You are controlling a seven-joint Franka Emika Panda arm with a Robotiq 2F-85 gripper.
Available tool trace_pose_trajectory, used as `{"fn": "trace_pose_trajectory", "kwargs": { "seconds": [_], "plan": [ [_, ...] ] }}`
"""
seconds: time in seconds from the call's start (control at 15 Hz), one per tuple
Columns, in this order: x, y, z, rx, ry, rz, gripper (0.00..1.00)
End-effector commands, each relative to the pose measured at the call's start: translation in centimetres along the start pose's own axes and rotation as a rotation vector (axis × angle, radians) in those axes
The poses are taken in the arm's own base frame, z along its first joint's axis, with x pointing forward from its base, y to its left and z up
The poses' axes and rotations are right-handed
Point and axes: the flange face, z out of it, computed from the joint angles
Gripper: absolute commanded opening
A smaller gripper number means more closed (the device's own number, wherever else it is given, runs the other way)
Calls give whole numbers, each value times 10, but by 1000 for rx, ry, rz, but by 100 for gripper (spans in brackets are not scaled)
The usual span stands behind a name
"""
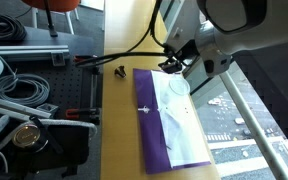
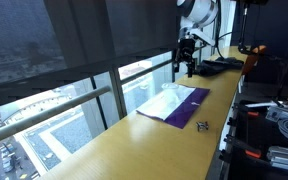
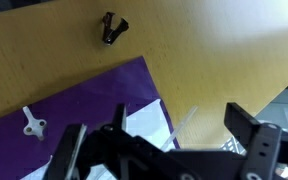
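Note:
A purple mat [image 1: 159, 140] [image 2: 189, 100] [image 3: 74, 100] lies on the wooden tabletop [image 1: 119, 130], partly covered by a white sheet [image 1: 179, 115] [image 2: 162, 102] [image 3: 144, 125]. A small white piece [image 1: 144, 107] [image 3: 31, 123] rests on the purple part. A small black clip [image 1: 118, 71] [image 2: 202, 125] [image 3: 111, 28] sits on bare wood beside the mat. My gripper [image 1: 176, 62] [image 2: 187, 62] [image 3: 159, 140] hovers above the mat's far end, open, with nothing between its fingers [image 3: 249, 130]. A thin clear strip [image 3: 184, 125] lies at the mat's edge below the jaws.
Black cables [image 1: 134, 55] cross the table near the arm. Coiled cables and gear [image 1: 24, 95] crowd the area beside the table. A window with a railing [image 1: 254, 110] [image 2: 84, 110] runs along the table's other edge. Dark items [image 2: 222, 66] lie at the far end.

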Motion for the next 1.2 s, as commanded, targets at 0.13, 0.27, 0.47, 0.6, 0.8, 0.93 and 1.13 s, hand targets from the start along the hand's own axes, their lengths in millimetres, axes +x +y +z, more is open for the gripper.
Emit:
{"fn": "trace_pose_trajectory", "kwargs": {
  "seconds": [0.13,0.27,0.47,0.6,0.8,0.93,1.13],
  "plan": [
    [-35,-7,43,-60,-9,-28,100],
    [-38,-4,60,-76,-17,-25,100],
    [-40,-1,75,-98,-4,-29,100],
    [-40,0,77,-112,13,-36,100],
    [-35,1,78,-137,41,-50,100],
    [-31,1,76,-140,64,-62,100],
    [-27,1,73,-138,104,-95,100]
  ]
}}
